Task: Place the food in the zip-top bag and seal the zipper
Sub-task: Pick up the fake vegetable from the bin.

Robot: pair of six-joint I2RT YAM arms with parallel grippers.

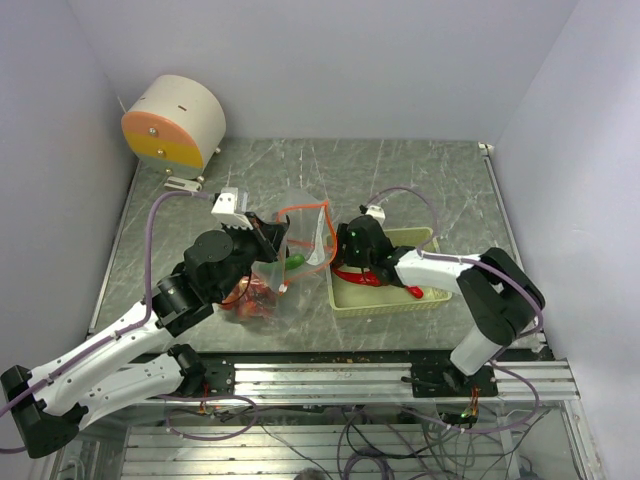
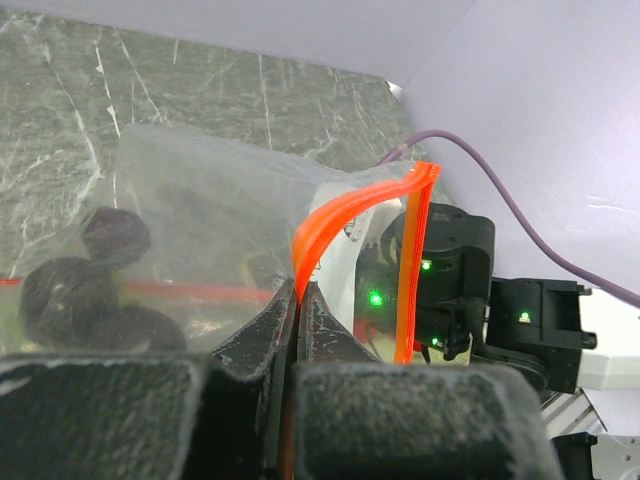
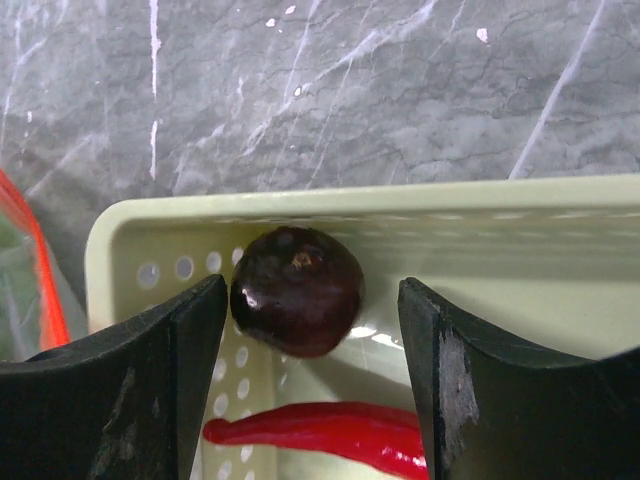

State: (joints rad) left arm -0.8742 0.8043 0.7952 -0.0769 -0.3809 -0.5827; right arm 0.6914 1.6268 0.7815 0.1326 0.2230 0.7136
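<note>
Both grippers are working: the left gripper (image 2: 298, 300) is pinching the orange-red zipper strip (image 2: 345, 212) so the clear crinkly bag (image 2: 200, 190) is gaping; the right gripper (image 3: 310, 295), wide and empty, is straddling a dark purple round fruit (image 3: 297, 290) in the pale green basket (image 3: 300, 203).

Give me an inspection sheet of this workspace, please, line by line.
Surface: grey marbled table.
Job's things: zip-top bag mouth open, some food inside; dark purple piece and red chili in basket.
Clutter: cream-and-orange drum, far left corner.
Grippers: left gripper shut on zipper; right gripper open around the purple piece.
Cables: purple cable along each arm.
Surroundings: white walls.
</note>
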